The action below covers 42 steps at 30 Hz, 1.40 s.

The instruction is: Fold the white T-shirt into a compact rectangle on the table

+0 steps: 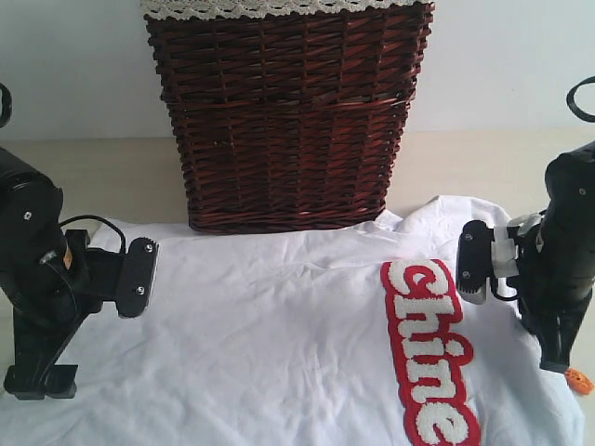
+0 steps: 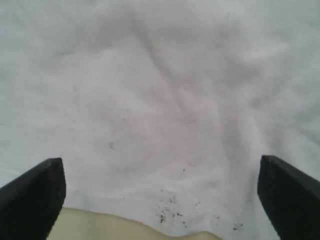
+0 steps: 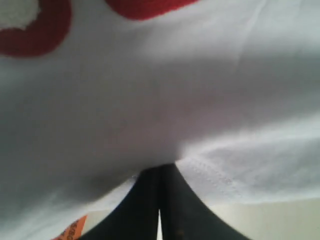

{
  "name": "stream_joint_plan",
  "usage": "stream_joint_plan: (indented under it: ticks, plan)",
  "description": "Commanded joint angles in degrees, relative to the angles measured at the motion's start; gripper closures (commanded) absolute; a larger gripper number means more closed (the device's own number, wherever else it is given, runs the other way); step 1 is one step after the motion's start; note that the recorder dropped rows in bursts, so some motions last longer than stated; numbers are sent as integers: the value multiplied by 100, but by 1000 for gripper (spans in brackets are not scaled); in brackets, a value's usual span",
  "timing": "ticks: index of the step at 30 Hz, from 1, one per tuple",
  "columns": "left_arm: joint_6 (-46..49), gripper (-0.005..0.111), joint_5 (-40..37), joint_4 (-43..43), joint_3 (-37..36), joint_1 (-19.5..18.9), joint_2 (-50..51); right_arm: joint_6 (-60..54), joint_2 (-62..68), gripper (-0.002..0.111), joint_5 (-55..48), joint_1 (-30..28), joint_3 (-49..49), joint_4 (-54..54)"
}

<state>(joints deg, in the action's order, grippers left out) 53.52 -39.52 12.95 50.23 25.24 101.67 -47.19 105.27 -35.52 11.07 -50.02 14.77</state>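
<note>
Left claw: jaws spread as wide as they go, holding nothing, both black fingertips hanging just over the shirt near its hem. A scatter of small dark specks sits on the cloth beside that hem, and a strip of table shows just past the edge. Right claw: jaws pressed fully together, with the shirt's stitched edge bunched at the tips and caught between them. An orange tag sits beside this claw, and part of the red band shows further off on the cloth. From the exterior camera, my left claw is low at the shirt's left edge and my right claw low at its right edge, the orange tag touching it. The shirt lies spread and wrinkled across the table, unfolded, filling the near half between both arms. Its red band with fuzzy white letters runs along the right side. Behind the shirt stands the basket, dark wicker, upright, its base touching the shirt's far edge, with lace trim on its rim. Beyond it, the wall.
</note>
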Motion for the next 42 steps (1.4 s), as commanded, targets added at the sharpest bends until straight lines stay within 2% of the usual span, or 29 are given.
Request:
stream_joint_plan:
  ticks: [1,4,8,11,20,25,29,31,34,38,40,42]
  plan:
    - [3,2,47,-239,-2,-5,-2,42,323,108,367,-21,44,-82]
    - [3,2,36,-313,-2,-5,-2,307,555,108,124,-21,44,531]
    - [14,2,47,-313,-2,-5,-2,1991,501,108,-61,-21,-107,2097]
    - [25,2,98,-313,-2,-5,-2,2952,466,108,-308,-21,-235,2857]
    - [25,2,159,-313,-2,-5,-2,3070,360,108,-21,20,-246,3150]
    - [25,2,157,-325,-2,-5,-2,2855,35,108,-35,20,-246,2692]
    - [25,2,249,-324,-2,-5,-2,1606,-326,108,-261,20,-246,1385]
    - [25,2,260,-324,-2,-5,-2,942,-378,108,-845,20,-246,901]
    - [25,2,260,-324,-2,-5,-2,785,-390,108,-1545,20,-246,488]
    - [25,2,257,-337,-2,-5,-2,784,-602,108,-1379,20,-246,-799]
    - [25,2,302,-337,-2,-5,-2,784,-764,103,-1416,7,-246,-1202]
    - [1,2,329,-337,-2,-5,-2,1444,-912,91,-1722,-9,-246,-1054]
